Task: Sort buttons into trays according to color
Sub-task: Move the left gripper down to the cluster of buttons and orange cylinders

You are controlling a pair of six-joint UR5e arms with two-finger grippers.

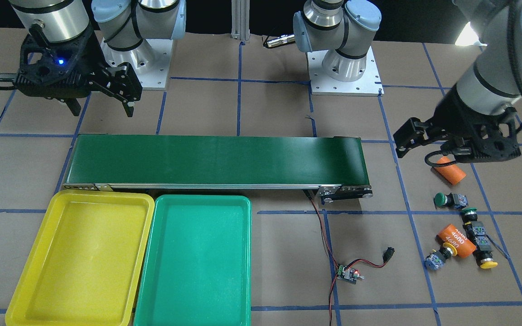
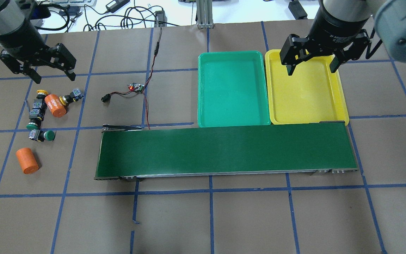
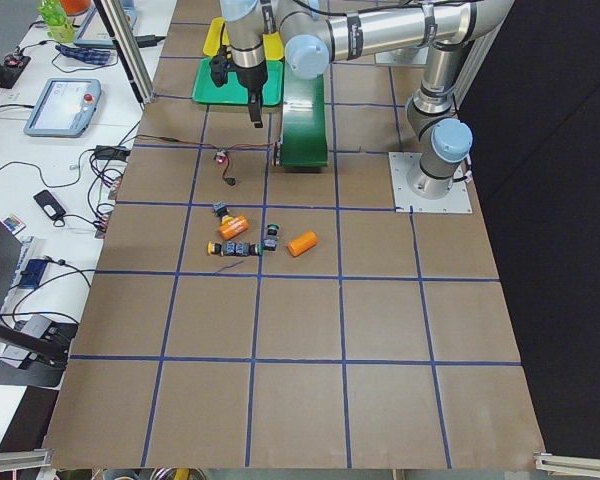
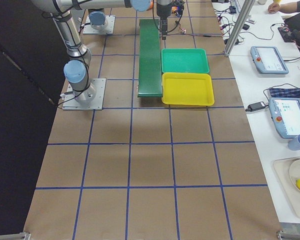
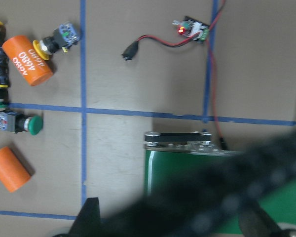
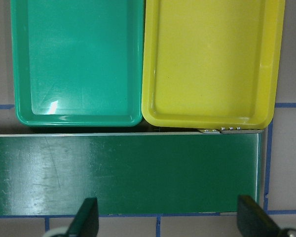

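Four buttons lie in a loose cluster at the table's left end: two yellow ones (image 2: 41, 92) (image 2: 63, 100) and two green ones (image 2: 32, 125) (image 2: 49, 135). My left gripper (image 2: 54, 77) hovers open and empty over the conveyor's left end. The left wrist view shows two green buttons (image 5: 28, 124) and two yellow buttons (image 5: 50, 43). The green tray (image 2: 203, 88) and the yellow tray (image 2: 337, 84) sit side by side beyond the conveyor, both empty. My right gripper (image 2: 311, 70) hangs open and empty above the conveyor.
A long dark-green conveyor belt (image 2: 224, 150) runs across the middle. Two orange cylinders lie among the buttons, one (image 2: 55, 105) touching them and one (image 2: 26, 160) nearer the robot. A small circuit board (image 2: 136, 87) with red and black wires lies between the cluster and the trays.
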